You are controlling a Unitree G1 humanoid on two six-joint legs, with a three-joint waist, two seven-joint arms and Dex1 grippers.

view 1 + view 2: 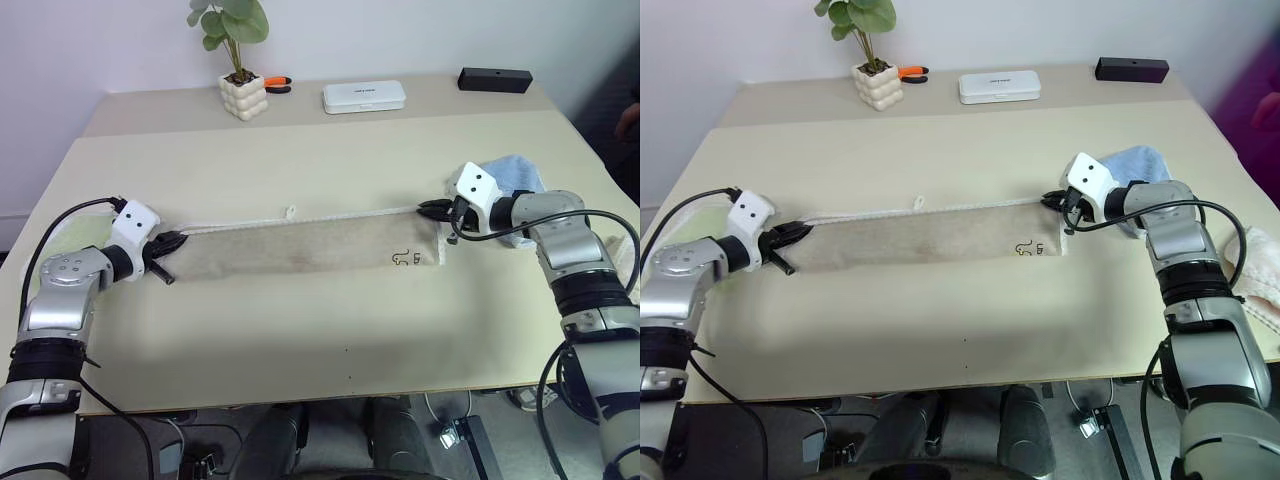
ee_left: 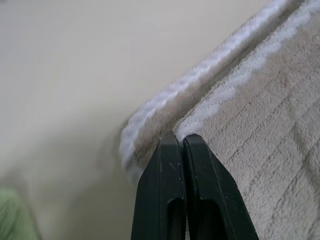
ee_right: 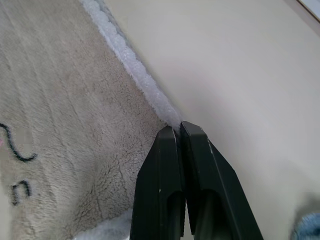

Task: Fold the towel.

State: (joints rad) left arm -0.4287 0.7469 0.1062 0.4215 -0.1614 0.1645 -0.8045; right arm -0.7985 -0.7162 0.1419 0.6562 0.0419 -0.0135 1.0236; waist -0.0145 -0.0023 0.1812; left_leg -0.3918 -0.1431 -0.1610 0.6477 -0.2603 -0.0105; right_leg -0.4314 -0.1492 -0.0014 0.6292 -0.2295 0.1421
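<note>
The table (image 1: 300, 330) carries the towel (image 1: 300, 250), which lies as a long narrow strip across its middle, its long axis running from the robot's left to its right. Each end meets one arm: the left gripper (image 1: 170, 243) sits at the left end, the right gripper (image 1: 436, 209) at the far right corner, so neither arm is nearer than the other (the strip spans the gap between them). Both sets of jaws are pressed together, each pinching the towel's white-edged corner. The wrist views show that pinch closely; the head views show the small dark mark (image 1: 405, 258) near the right end and the blue cloth (image 1: 515, 175) behind the right wrist.
</note>
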